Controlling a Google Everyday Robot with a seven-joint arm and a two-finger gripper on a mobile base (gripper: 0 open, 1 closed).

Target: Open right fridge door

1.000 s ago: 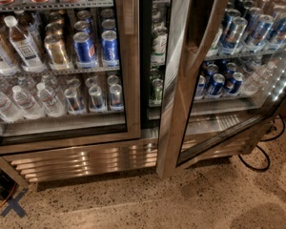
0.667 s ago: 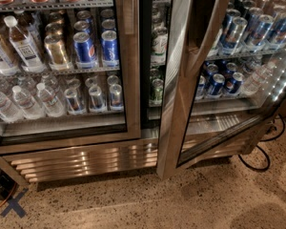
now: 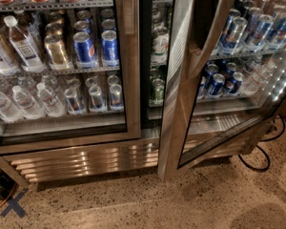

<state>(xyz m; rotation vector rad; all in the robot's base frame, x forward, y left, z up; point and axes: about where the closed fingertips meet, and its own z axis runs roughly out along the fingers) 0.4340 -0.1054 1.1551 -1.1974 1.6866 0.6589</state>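
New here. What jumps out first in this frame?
The right fridge door stands swung partly open at centre-right, its steel frame slanting across the shelves of blue cans behind it. A dark shape by its upper pane is the gap behind the door's curved handle. On the left, the left door is shut over rows of water bottles.

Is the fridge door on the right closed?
No, the right door stands swung out from the fridge.
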